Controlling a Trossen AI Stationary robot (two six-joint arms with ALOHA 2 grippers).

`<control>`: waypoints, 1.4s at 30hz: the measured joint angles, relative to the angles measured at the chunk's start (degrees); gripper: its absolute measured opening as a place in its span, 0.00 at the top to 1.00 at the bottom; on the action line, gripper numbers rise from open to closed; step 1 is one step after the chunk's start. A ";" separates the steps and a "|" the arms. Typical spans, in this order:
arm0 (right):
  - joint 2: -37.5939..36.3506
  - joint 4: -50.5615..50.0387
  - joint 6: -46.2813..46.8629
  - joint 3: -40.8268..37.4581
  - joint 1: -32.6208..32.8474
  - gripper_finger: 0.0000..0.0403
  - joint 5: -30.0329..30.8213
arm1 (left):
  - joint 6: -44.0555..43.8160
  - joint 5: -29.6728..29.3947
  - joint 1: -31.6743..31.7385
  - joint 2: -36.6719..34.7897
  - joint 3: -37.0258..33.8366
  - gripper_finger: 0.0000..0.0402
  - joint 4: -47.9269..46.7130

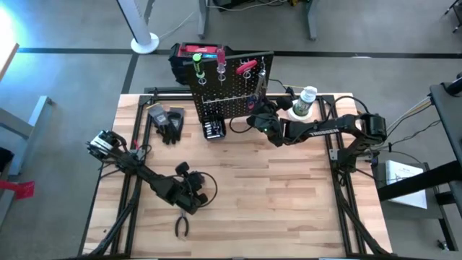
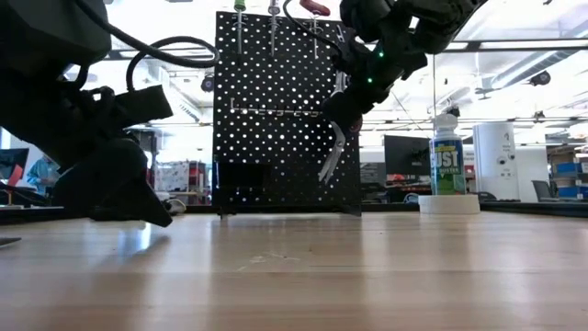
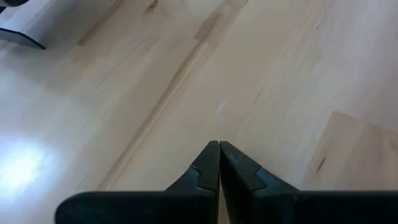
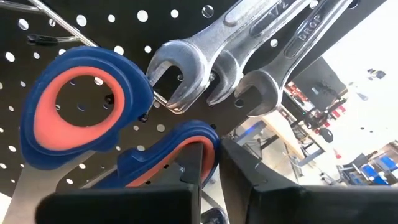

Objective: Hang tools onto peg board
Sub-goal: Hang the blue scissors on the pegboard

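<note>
While the right gripper pinches the scissors handle just under the wrenches, a weak grip could drop them off the board; left gripper closed, empty.

Level view across the wooden table to the peg board, with an arm at each side.

The black perforated peg board stands upright on the table. Along its top hang a green-handled screwdriver, a second slim tool and a red-handled tool. The right gripper reaches down in front of the board's right edge, closed on scissors whose pale blades point down and hang clear of the table. The left gripper sits low at the left, down near the tabletop. A spray can stands in a white ring right of the board.
</note>
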 joint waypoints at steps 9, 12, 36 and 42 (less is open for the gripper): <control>-0.91 -0.28 -1.84 0.00 1.65 0.99 0.09 | 0.28 0.00 0.00 0.00 0.10 1.00 0.19; -1.59 -0.39 -3.09 0.00 2.49 0.99 -0.28 | 0.28 0.00 0.00 0.00 0.08 1.00 0.29; -5.63 5.04 -12.39 0.04 8.05 0.99 -3.86 | 0.41 -1.11 -0.22 0.00 0.06 1.00 0.86; -2.71 15.47 -22.29 0.04 8.44 1.00 -1.54 | 0.28 -1.13 -0.28 0.00 0.04 1.00 0.95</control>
